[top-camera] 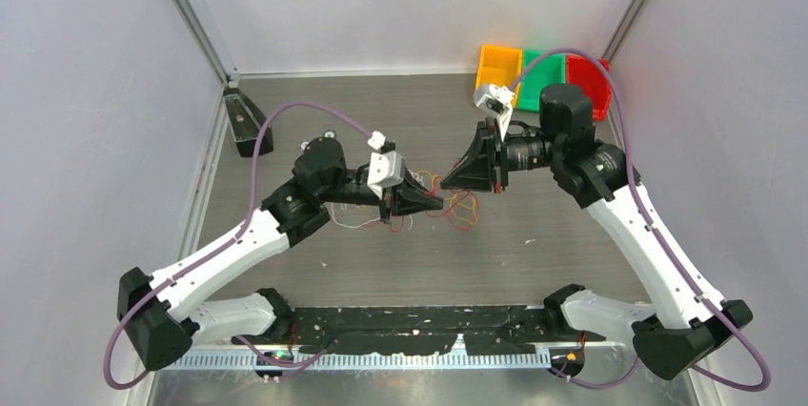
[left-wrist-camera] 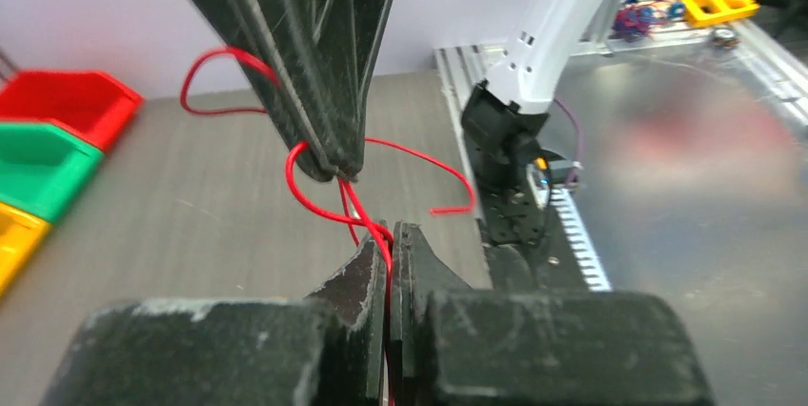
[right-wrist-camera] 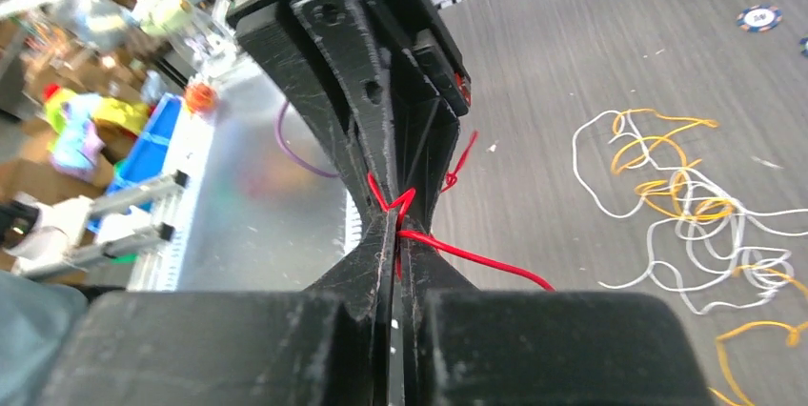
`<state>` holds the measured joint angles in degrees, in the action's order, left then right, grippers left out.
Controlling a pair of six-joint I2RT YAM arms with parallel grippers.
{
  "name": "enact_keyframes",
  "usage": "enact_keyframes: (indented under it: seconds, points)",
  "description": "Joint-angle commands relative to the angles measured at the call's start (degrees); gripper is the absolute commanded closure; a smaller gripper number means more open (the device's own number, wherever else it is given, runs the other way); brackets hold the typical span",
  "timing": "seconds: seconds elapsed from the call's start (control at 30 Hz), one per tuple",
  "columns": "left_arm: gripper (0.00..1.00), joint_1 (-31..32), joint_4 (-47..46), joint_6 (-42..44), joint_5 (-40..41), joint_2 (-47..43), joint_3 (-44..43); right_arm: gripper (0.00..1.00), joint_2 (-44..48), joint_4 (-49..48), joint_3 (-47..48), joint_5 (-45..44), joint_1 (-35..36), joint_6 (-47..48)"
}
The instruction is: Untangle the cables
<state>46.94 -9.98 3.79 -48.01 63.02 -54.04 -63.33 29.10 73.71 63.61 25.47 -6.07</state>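
Note:
Both grippers meet tip to tip over the table's middle, each shut on the same thin red cable [top-camera: 459, 218]. My left gripper [left-wrist-camera: 390, 231] pinches the red cable [left-wrist-camera: 314, 204] between closed jaws; the right gripper's fingers [left-wrist-camera: 314, 53] hold it just beyond. My right gripper [right-wrist-camera: 397, 219] is shut on the red cable [right-wrist-camera: 476, 255], facing the left gripper's fingers [right-wrist-camera: 367, 72]. White cables [right-wrist-camera: 724, 225] and yellow-orange cables [right-wrist-camera: 667, 153] lie in a loose tangle on the table to the right in the right wrist view; they show below the grippers in the top view [top-camera: 381, 223].
Yellow [top-camera: 498, 67], green [top-camera: 539, 71] and red [top-camera: 588, 77] bins stand at the back right. A black block [top-camera: 246, 120] sits at the back left. A black strip and toothed rail [top-camera: 419, 339] run along the near edge between the arm bases.

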Motion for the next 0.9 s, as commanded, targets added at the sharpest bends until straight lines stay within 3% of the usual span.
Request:
enact_keyframes:
  seconds: [0.0, 0.1, 0.2, 0.27, 0.33, 0.37, 0.4, 0.47, 0.63, 0.77, 0.87]
  points:
    - [1.0, 0.3, 7.4, -11.5, -6.0, 0.6, -4.2, 0.95, -0.5, 14.2, 7.5, -6.8, 1.3, 21.9]
    - [1.0, 0.0, 4.2, -17.9, -9.0, 0.8, -3.9, 0.94, 0.2, 20.3, 9.5, -12.9, 4.3, 31.1]
    - [1.0, -0.7, -4.0, -30.1, -12.1, 2.0, -1.8, 0.95, 2.4, 21.6, 9.3, -16.3, 6.2, 39.8]
    - [0.69, -1.6, -7.1, -33.4, -10.4, 1.1, 0.1, 0.95, 3.0, 22.7, 10.0, -16.2, 6.6, 41.4]
    - [0.42, -2.6, -2.8, -25.6, -5.0, -3.0, 1.5, 0.95, 2.4, 25.0, 11.2, -14.4, 6.7, 41.6]
    - [0.23, -2.7, 0.4, -19.0, -1.8, -6.0, 2.0, 0.95, 2.0, 25.6, 11.3, -12.9, 6.6, 41.1]
    - [0.11, -2.7, 1.2, -12.2, 0.3, -9.1, 3.8, 0.95, 2.1, 26.1, 10.9, -12.2, 6.7, 40.7]
    - [0.01, -2.5, 0.8, -0.4, 3.2, -14.2, 6.5, 0.95, 2.3, 26.1, 9.4, -9.6, 6.7, 39.5]
    - [0.0, -0.1, 7.2, 24.9, 2.3, -16.5, 4.4, 0.94, 1.2, 28.2, 7.9, -5.1, 8.7, 38.9]
    - [0.0, 4.7, 14.8, 30.4, 6.5, -12.3, -1.8, 0.95, 0.7, 28.9, 7.3, -7.4, 10.7, 39.1]
    - [0.01, 8.0, 15.0, 34.6, 10.8, -10.8, -2.7, 0.95, 0.2, 29.6, 7.4, -8.4, 11.8, 39.0]
